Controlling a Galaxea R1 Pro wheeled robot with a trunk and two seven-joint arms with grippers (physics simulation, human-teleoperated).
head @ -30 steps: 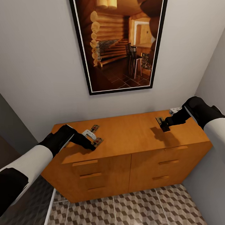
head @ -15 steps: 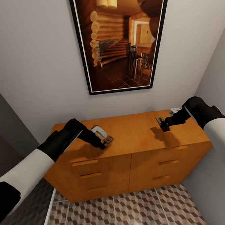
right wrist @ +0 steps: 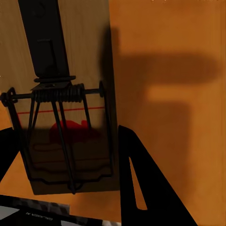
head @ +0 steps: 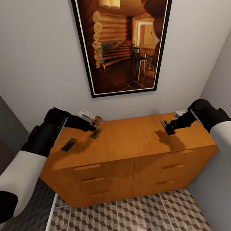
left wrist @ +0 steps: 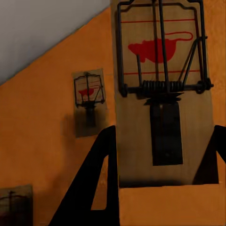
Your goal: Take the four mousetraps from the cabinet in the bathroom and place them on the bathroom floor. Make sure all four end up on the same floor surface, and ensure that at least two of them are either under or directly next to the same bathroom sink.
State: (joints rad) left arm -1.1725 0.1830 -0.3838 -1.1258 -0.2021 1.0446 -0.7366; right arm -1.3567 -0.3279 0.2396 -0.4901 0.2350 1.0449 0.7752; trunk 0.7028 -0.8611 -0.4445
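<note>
My left gripper (head: 94,123) is shut on a mousetrap (head: 97,120) and holds it above the back left of the orange-brown cabinet (head: 131,140). Up close, that mousetrap (left wrist: 162,89) sits between the black fingers (left wrist: 96,183). Two more mousetraps lie on the cabinet top, one (head: 95,133) just below the gripper and one (head: 69,144) near the left edge. My right gripper (head: 168,127) is shut on a fourth mousetrap (head: 163,124) over the cabinet's right part; in the right wrist view this trap (right wrist: 63,117) fills the gap beside a finger (right wrist: 143,183).
A large framed picture (head: 123,38) hangs on the wall behind the cabinet. The small white thing at the cabinet's back right corner is part of my right gripper. Cube-patterned bathroom floor (head: 130,215) lies in front of the drawers. Grey walls close in on both sides.
My left gripper has lifted its mousetrap from the cabinet's front left and carried it up and back. The arm's move uncovered a trap near the left edge. The right arm is still.
</note>
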